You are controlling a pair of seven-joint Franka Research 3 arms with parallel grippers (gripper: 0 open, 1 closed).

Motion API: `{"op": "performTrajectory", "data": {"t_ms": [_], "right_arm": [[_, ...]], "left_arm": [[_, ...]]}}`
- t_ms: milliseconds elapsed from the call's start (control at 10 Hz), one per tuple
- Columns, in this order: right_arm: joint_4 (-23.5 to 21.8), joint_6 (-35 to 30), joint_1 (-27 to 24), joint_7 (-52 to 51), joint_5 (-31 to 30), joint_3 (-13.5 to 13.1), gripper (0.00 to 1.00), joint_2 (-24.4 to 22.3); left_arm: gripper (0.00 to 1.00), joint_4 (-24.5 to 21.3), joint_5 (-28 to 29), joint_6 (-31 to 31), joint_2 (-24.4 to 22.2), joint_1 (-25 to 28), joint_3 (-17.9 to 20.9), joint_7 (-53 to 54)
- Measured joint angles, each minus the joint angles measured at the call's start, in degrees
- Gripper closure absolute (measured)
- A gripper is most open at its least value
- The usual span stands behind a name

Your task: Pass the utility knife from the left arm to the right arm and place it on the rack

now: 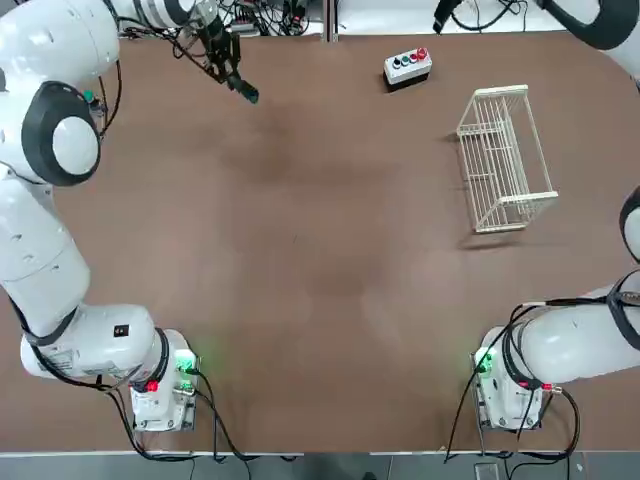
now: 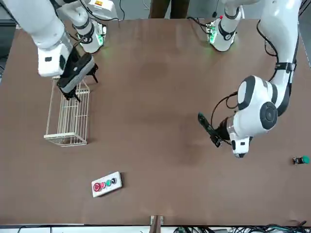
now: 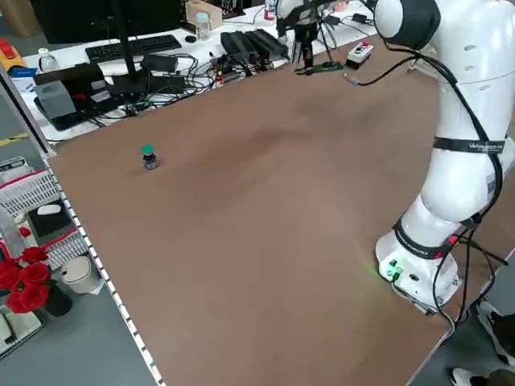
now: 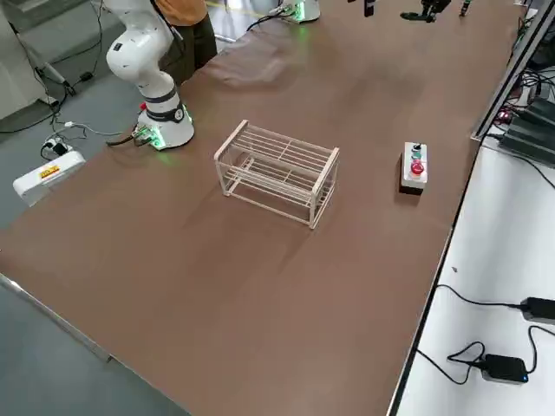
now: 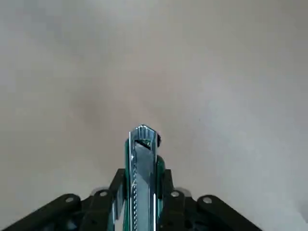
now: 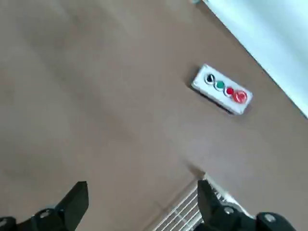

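Observation:
The utility knife [image 2: 206, 126], a slim dark green-black stick, is held above the brown table near its far left. My left gripper [image 2: 219, 136] is shut on it. In the left wrist view the knife [image 5: 142, 168] juts out between the two black fingers [image 5: 111, 196]. From overhead, the knife [image 1: 243, 90] points toward the table's middle, below the left gripper [image 1: 222, 58]. The white wire rack [image 1: 503, 158] stands at the right. My right gripper [image 2: 85, 88] hovers open above the rack [image 2: 68, 119], holding nothing. Its wrist view shows the open gripper [image 6: 144, 204] over the rack's corner [image 6: 190, 214].
A grey button box [image 1: 408, 66] sits at the far edge, left of the rack, and shows too in the right wrist view [image 6: 221, 89]. A tiny green-capped object [image 2: 301, 159] lies at the table's left edge. A person [image 2: 169, 7] stands behind the arms' bases.

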Motion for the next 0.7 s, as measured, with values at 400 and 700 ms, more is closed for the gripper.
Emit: {"op": "performTrajectory", "data": {"t_ms": [400,700], "right_arm": [[5.3,3.5,0.1,-10.1,-1.0,8.4,0.00,7.2],[10.1,7.1,0.6,-11.3,-1.5,13.5,0.00,13.7]], "left_arm": [[0.67,6.1,-3.6,-6.0,-0.3,-0.3,-8.0,-14.4],[0.67,7.6,-3.7,-7.1,-0.6,-0.3,-14.0,-21.8]]}}
